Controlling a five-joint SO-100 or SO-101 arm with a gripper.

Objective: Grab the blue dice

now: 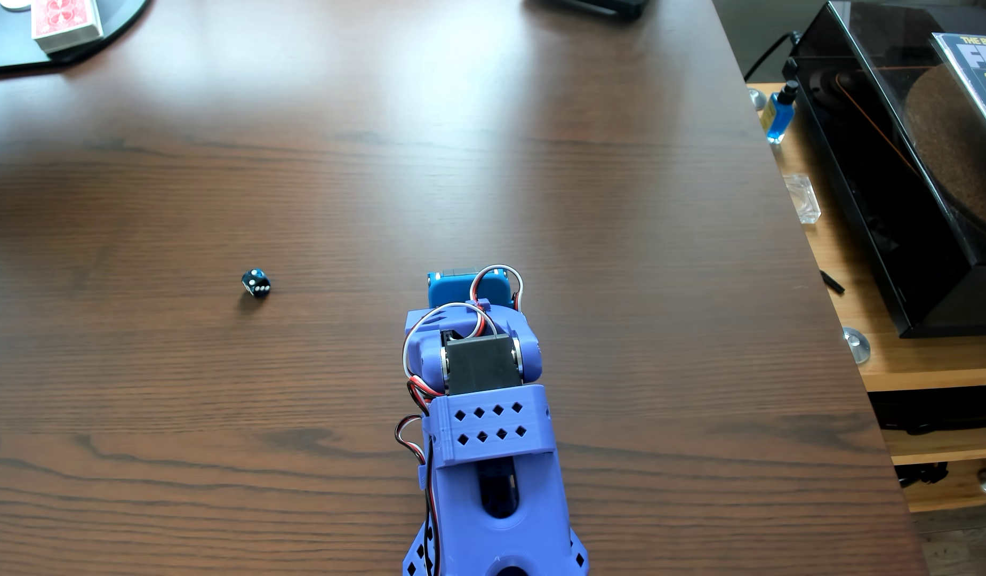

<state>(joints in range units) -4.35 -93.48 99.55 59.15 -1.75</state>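
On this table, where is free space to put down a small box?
Bare wood lies between the blue dice and the arm, and across the middle up to the card deck. The table's right side is also free. Only the far left corner is crowded.

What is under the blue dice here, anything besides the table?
Only the bare wooden table and the blue dice's own shadow show. The patch beneath it is covered.

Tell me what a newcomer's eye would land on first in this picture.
The purple arm rises from the bottom edge, folded over itself, with a bright blue gripper part at its far end; its fingers are hidden. Left of it, alone on the dark wooden table, sits the blue dice. A red-backed card box lies at top left.
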